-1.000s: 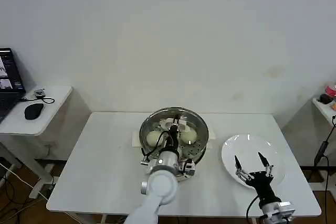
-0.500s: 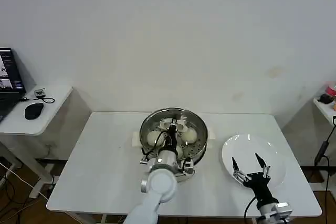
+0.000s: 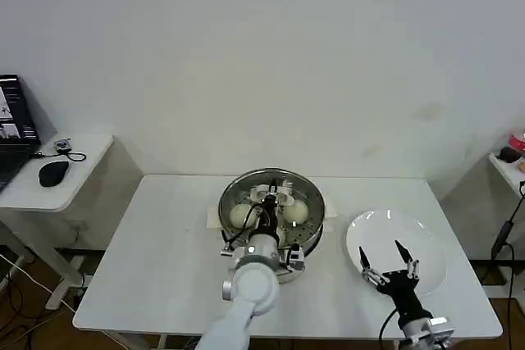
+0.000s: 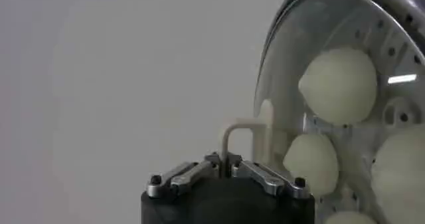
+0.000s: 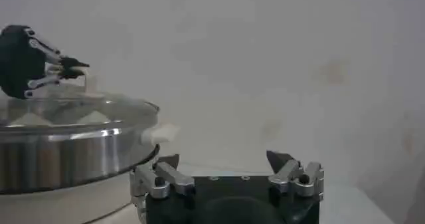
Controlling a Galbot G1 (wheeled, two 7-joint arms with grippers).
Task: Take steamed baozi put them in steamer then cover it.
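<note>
the steamed baozi [image 3: 239, 215] sit inside the steamer [image 3: 311, 231] at mid table, under the glass lid [image 4: 279, 79]. the left gripper [image 3: 270, 202] is closed on the lid's handle [image 4: 234, 133]. the right gripper [image 3: 385, 262] hovers spread over the white plate [image 3: 426, 243]. only releasing the lid seems left

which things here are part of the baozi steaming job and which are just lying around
Part of the job:
steamed baozi, in the steamer
steamer
glass lid, left gripper shut on its handle
white plate, bare, right gripper open over it

Lying about:
computer mouse on the side table
laptop
</note>
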